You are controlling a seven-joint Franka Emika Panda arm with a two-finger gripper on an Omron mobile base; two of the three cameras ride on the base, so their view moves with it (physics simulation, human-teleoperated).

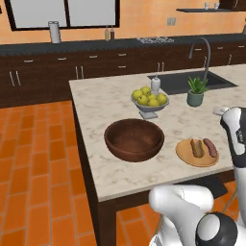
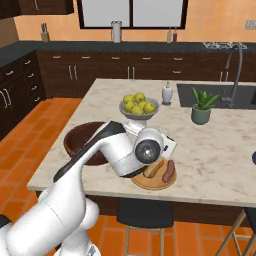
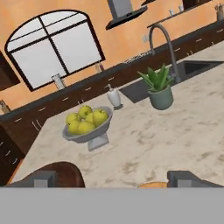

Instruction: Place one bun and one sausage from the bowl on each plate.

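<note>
The dark wooden bowl (image 1: 134,139) stands near the island's front edge, and its inside looks bare in the left base view. To its right lies a tan plate (image 1: 184,154) with one bun (image 1: 196,148) and one sausage (image 1: 210,147) side by side. In the right base view my arm covers part of the bowl (image 2: 75,142), while the plate (image 2: 150,186), bun (image 2: 154,169) and sausage (image 2: 168,171) sit just below my wrist. My gripper (image 3: 113,179) is open above the counter between bowl rim (image 3: 65,173) and plate, holding nothing.
A grey pedestal bowl of yellow-green fruit (image 1: 150,100) stands behind the bowl. A soap dispenser (image 1: 155,84), a potted plant (image 1: 196,92), and a sink with faucet (image 1: 204,57) are farther back. The island's front edge runs close to the plate.
</note>
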